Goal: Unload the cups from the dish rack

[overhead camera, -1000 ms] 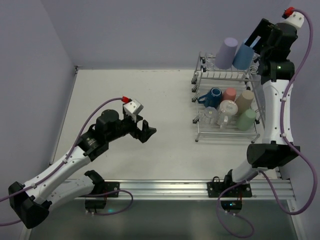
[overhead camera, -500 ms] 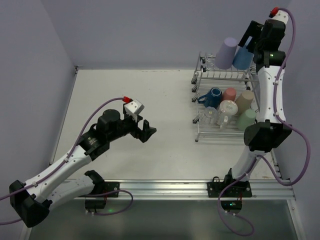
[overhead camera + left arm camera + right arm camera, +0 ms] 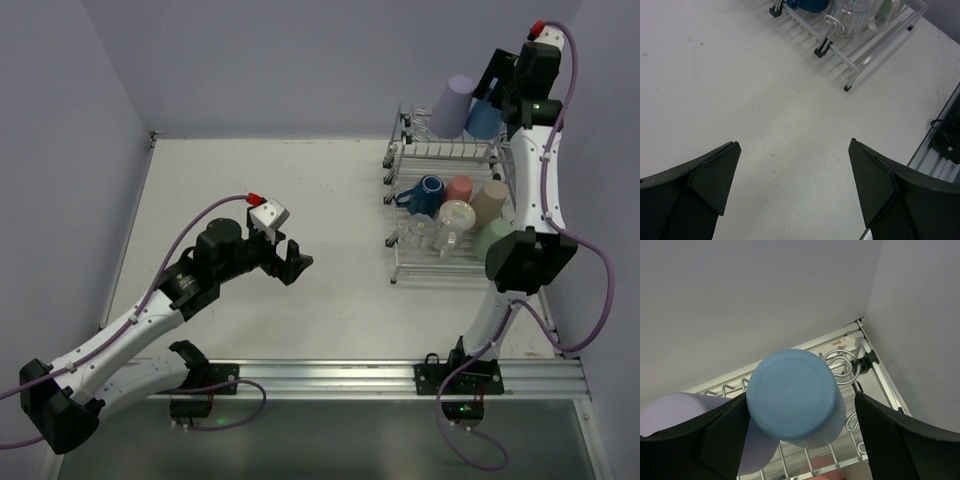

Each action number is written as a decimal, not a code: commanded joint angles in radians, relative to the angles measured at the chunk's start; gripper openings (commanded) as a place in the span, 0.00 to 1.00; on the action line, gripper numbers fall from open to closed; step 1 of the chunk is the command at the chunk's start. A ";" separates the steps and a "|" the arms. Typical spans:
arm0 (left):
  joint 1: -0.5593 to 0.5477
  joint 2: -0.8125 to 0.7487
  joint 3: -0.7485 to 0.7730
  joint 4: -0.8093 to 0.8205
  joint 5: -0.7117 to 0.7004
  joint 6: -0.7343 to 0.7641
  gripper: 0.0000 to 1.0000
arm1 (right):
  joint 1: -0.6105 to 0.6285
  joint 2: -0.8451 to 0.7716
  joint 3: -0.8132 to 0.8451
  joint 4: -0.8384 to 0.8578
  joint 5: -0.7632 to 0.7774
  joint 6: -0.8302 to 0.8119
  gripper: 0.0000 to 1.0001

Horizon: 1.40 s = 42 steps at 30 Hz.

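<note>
A: How does the left gripper (image 3: 285, 258) stand?
B: It hovers over the table (image 3: 330, 190), jaws spread wide.
A: And the dish rack (image 3: 455, 279)?
B: It sits at the table's right. The dark-blue mug (image 3: 430, 190), pink cup (image 3: 459, 188), beige cup (image 3: 490, 200) and green cup (image 3: 494, 238) are on the lower tier. The lavender tumbler (image 3: 455, 105) and light-blue tumbler (image 3: 482, 118) stand upturned on top.
A: The right gripper (image 3: 800, 402)?
B: It is astride the light-blue tumbler, jaws spread, with a gap at one finger.
</note>
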 commanded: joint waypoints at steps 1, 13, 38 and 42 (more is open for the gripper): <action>0.006 0.001 0.014 -0.002 -0.003 0.013 1.00 | -0.007 0.025 0.055 -0.007 -0.017 -0.035 0.84; 0.006 0.002 0.013 0.007 0.014 0.008 1.00 | -0.007 -0.032 -0.018 0.104 0.041 -0.078 0.49; 0.026 0.056 0.047 0.536 0.248 -0.550 0.97 | 0.143 -1.213 -1.244 0.574 -0.391 0.460 0.42; 0.024 0.111 0.001 0.700 0.294 -0.711 0.93 | 0.260 -1.330 -1.438 0.775 -0.568 0.661 0.42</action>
